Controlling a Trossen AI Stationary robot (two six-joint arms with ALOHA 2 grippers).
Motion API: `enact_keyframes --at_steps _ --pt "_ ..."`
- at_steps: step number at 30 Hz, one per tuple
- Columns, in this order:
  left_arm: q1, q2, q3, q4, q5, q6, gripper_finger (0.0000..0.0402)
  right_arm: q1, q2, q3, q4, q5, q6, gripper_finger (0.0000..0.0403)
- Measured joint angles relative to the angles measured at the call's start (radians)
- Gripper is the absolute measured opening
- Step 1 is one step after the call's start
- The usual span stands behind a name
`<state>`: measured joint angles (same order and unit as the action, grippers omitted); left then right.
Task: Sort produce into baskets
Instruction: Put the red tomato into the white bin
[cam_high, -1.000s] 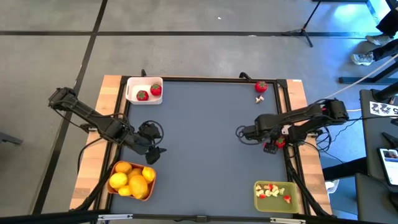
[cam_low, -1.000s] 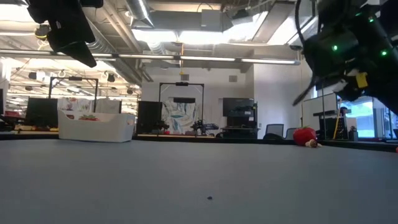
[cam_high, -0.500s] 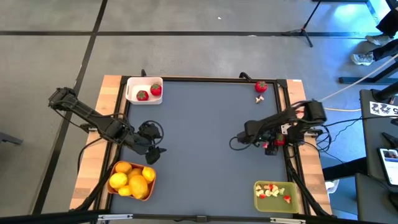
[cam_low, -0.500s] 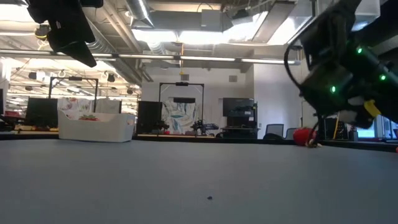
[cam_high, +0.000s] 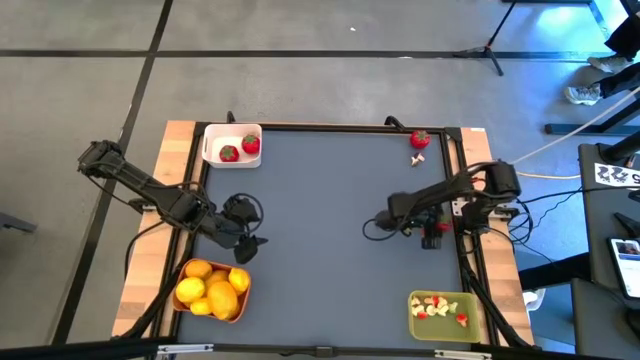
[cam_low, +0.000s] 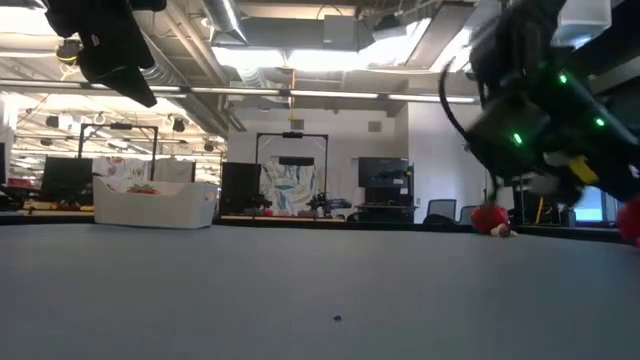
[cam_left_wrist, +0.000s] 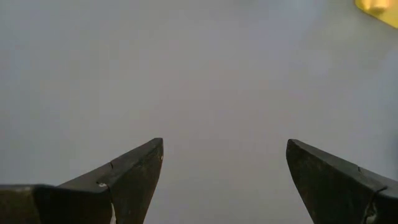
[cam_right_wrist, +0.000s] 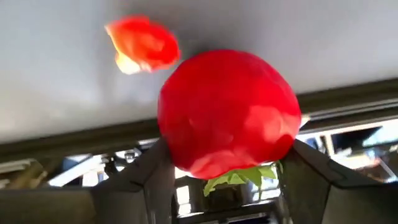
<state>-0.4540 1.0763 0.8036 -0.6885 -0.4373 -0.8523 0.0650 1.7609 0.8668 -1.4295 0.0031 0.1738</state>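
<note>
My right gripper (cam_high: 436, 231) (cam_right_wrist: 227, 158) is shut on a red strawberry (cam_right_wrist: 227, 112) with a green top, near the table's right edge. A second strawberry (cam_high: 420, 138) and a small red and pale bit (cam_high: 418, 158) (cam_right_wrist: 142, 43) lie on the table at the far right. My left gripper (cam_high: 247, 238) (cam_left_wrist: 224, 162) is open and empty over bare table, just beyond the orange basket (cam_high: 238, 300) of lemons and oranges. The white basket (cam_high: 214, 148) at the far left holds two strawberries. The olive-green basket (cam_high: 414, 312) at the near right holds several small bits. My right gripper pinches the strawberry between its two fingers (cam_right_wrist: 155, 180), on opposite sides of its lower body (cam_right_wrist: 186, 158) next to the green leaves (cam_right_wrist: 239, 177). The leafy top faces back toward the wrist and the red body points away from it.
The table's dark frame rail (cam_high: 462, 180) runs close beside my right gripper. The middle of the grey table (cam_high: 320, 220) is bare. In the low view the white basket (cam_low: 155, 203) and the far strawberry (cam_low: 488, 218) stand at the back.
My right arm has come down a little, and its gripper has closed on the strawberry. My left arm has kept still.
</note>
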Motion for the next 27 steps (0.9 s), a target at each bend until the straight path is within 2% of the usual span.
enact_keyframes --at_steps 7,13,20,27 --pt "0.029 0.000 0.000 0.011 -0.007 0.024 0.0333 0.000 -0.075 0.174 0.009 0.076 0.029 0.0227" --pt "0.056 0.000 0.000 0.101 -0.016 0.095 0.0333 0.000 -0.090 0.327 0.179 0.110 0.056 0.0230" --pt "0.077 0.006 0.000 0.148 -0.016 0.115 0.0333 0.000 -0.083 0.336 0.471 0.126 0.058 0.0233" --pt "0.078 0.047 0.001 0.175 -0.017 0.119 0.0333 0.000 -0.027 0.339 0.498 0.109 0.068 0.0235"
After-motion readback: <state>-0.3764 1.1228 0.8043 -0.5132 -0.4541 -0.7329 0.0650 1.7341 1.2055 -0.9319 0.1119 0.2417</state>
